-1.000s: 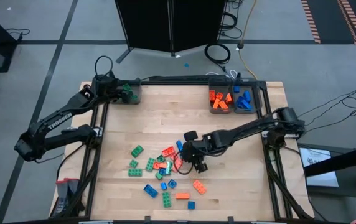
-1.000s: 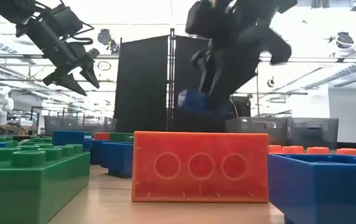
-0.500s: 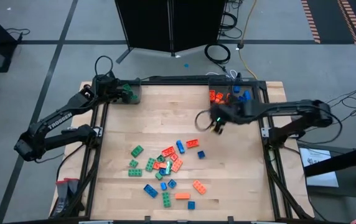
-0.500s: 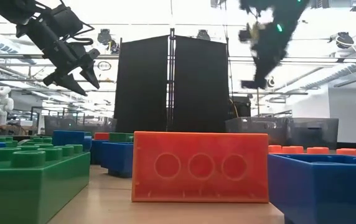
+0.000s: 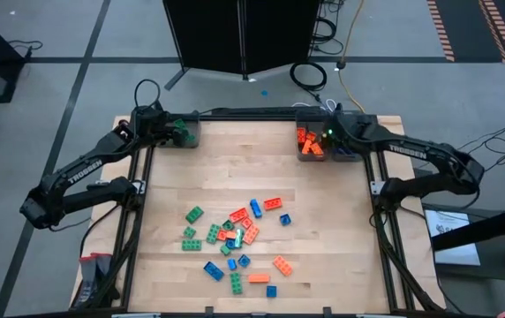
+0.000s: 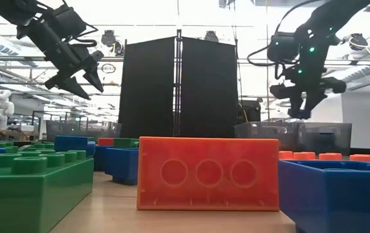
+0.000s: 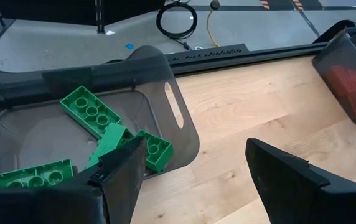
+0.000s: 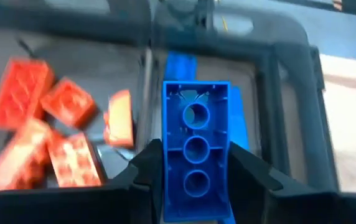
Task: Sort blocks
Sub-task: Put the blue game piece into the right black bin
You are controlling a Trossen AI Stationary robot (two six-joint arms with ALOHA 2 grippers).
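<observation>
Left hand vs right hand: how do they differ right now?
The left hand is open and empty; the right hand is shut on a blue block. The left hand hangs over the bin of green blocks; the right hand is above the bins of orange and blue blocks. Both hover at the table's far edge.

A long blue block (image 8: 196, 168), hollow underside showing three round sockets, is pinched in the right hand (image 8: 193, 186) above the bins. Orange blocks (image 5: 310, 143) fill one bin, green blocks (image 7: 106, 130) another. Mixed green, orange and blue blocks (image 5: 239, 237) lie scattered on the tabletop (image 5: 226, 172).
</observation>
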